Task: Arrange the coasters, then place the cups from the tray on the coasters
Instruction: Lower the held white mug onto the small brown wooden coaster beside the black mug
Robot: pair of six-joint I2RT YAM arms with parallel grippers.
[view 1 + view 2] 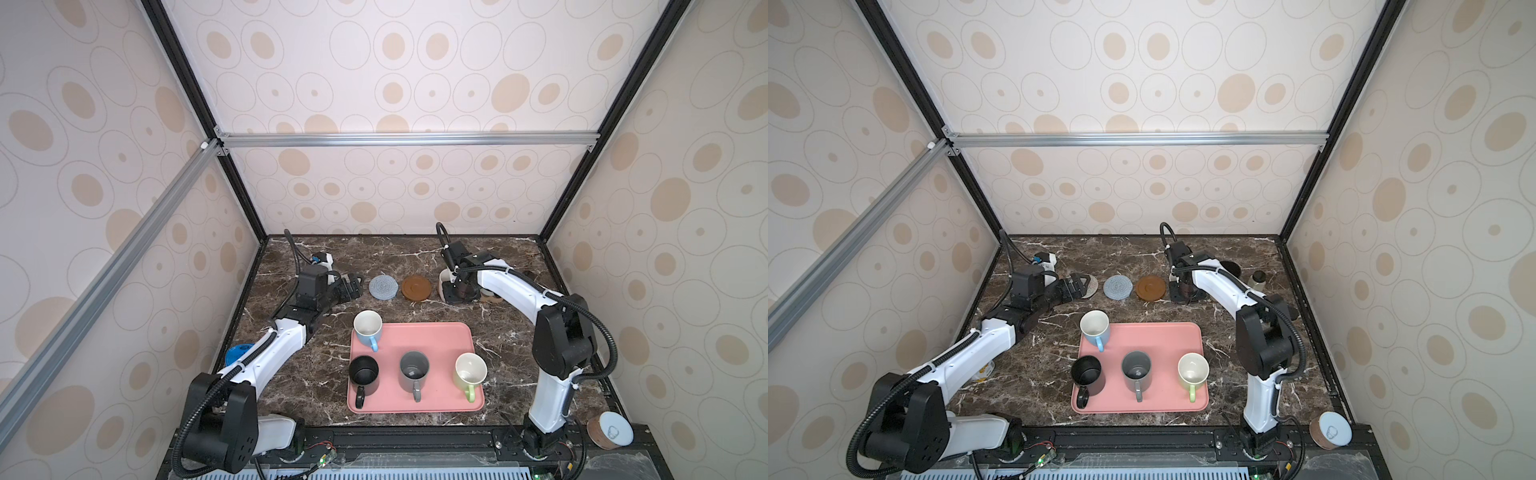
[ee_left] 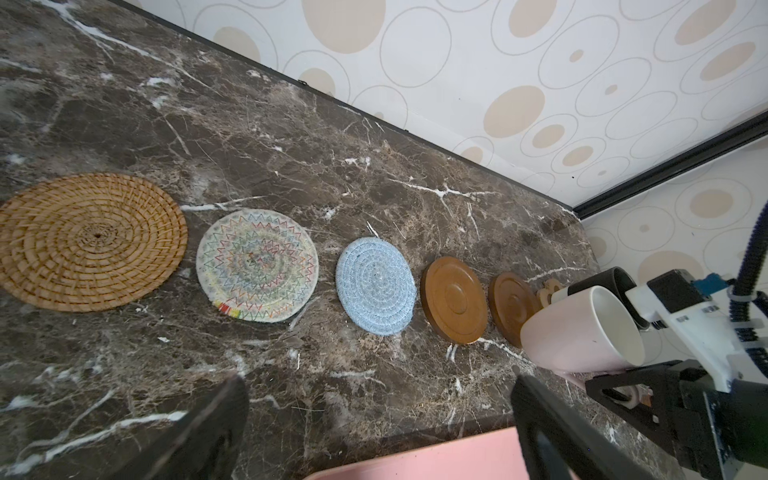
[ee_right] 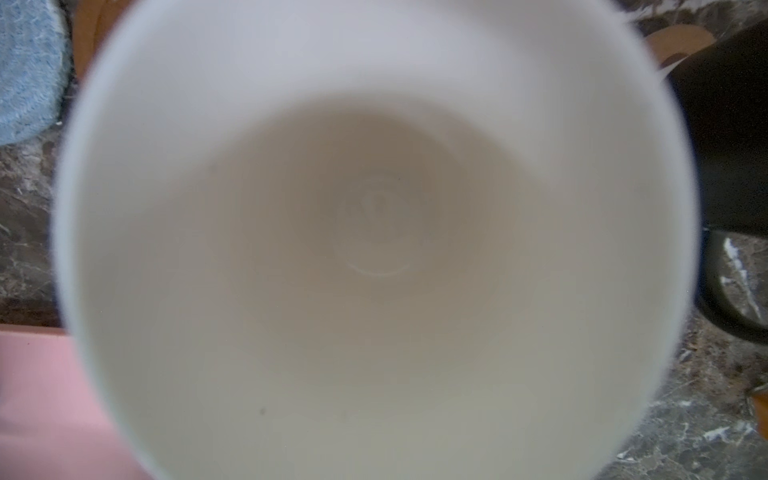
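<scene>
Along the back, the left wrist view shows a row of coasters: tan rattan (image 2: 89,241), cream woven (image 2: 257,266), grey-blue (image 2: 376,286), two brown discs (image 2: 455,299) (image 2: 513,307), and a paw-shaped one (image 2: 548,291), mostly hidden. My right gripper (image 2: 619,395) is shut on the pale pink cup (image 2: 577,332), which hangs tilted over the second disc. A black cup (image 2: 611,278) stands behind it. The pink tray (image 1: 432,345) holds light blue (image 1: 368,328), black (image 1: 363,374), grey (image 1: 414,370) and pale green (image 1: 470,372) cups. My left gripper (image 1: 353,286) hovers open by the cream coaster (image 1: 1090,286).
A small amber bottle (image 1: 1258,279) stands at the back right behind the right arm. A white-lidded can (image 1: 611,430) lies at the front right corner. A blue object (image 1: 239,353) shows under the left arm. The back wall is close behind the coaster row.
</scene>
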